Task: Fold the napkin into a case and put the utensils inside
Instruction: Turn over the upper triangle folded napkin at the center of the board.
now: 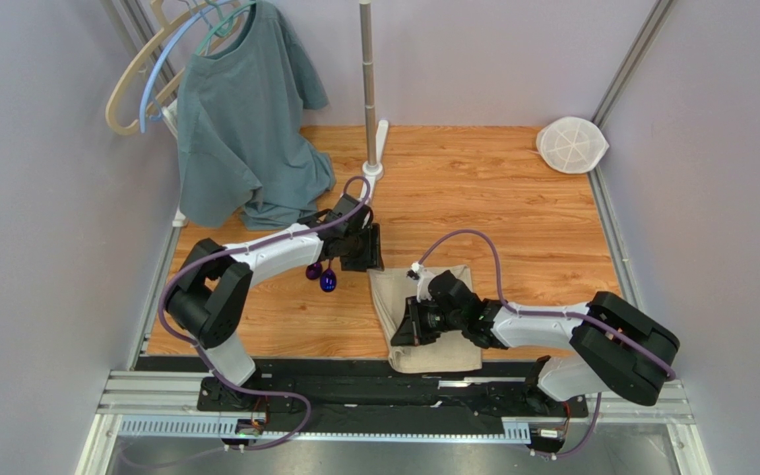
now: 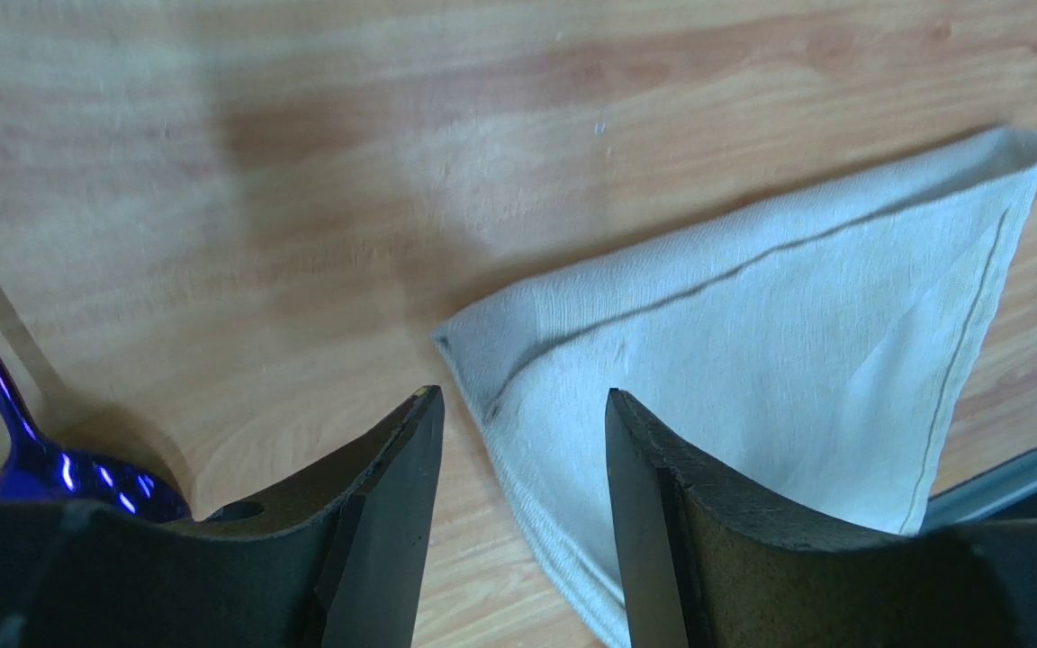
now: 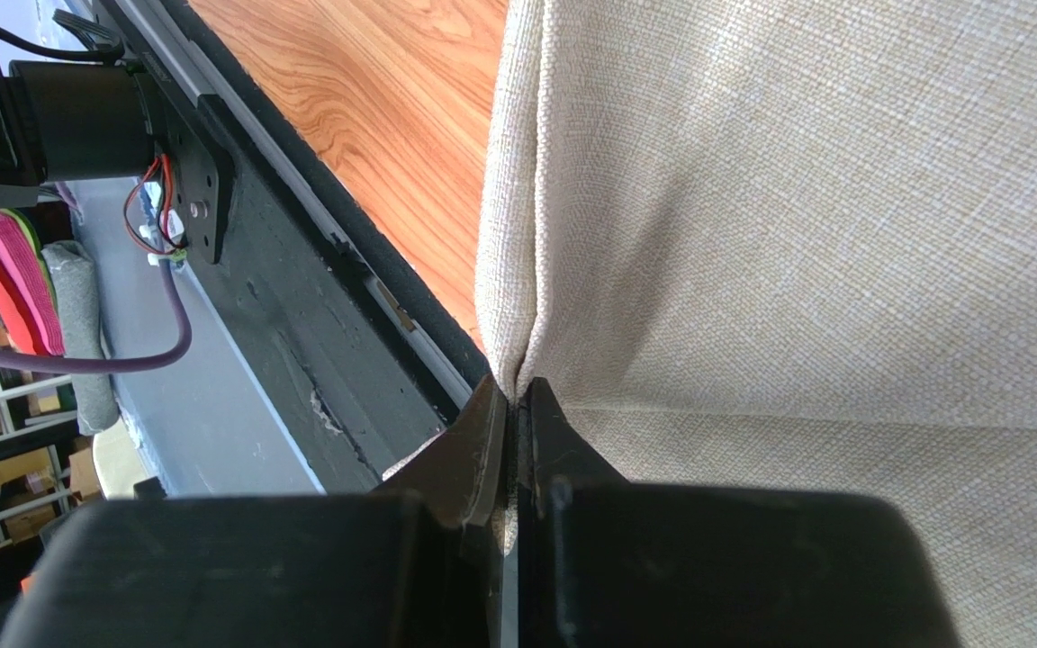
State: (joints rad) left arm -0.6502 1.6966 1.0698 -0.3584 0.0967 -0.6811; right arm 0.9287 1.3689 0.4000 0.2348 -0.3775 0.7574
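The beige napkin [image 1: 432,319] lies folded into an oblong on the wooden table, near the front edge. My right gripper [image 1: 406,329] is shut on its left folded edge, the cloth [image 3: 808,243] pinched between the fingertips [image 3: 516,400]. My left gripper [image 1: 364,249] hovers over the napkin's far left corner [image 2: 781,351]. It is open [image 2: 524,405], with the cloth's edge lying below the gap and nothing held. Two purple spoons [image 1: 321,276] lie just left of the napkin, under the left arm. One blue-purple spoon [image 2: 44,473] shows at the left wrist view's lower left.
A grey-green T-shirt [image 1: 245,119] hangs from hangers at the back left, its hem on the table. A metal pole [image 1: 367,89] stands behind the left gripper. A white mesh disc [image 1: 570,144] sits at the back right corner. The black rail [image 3: 294,311] runs along the near edge.
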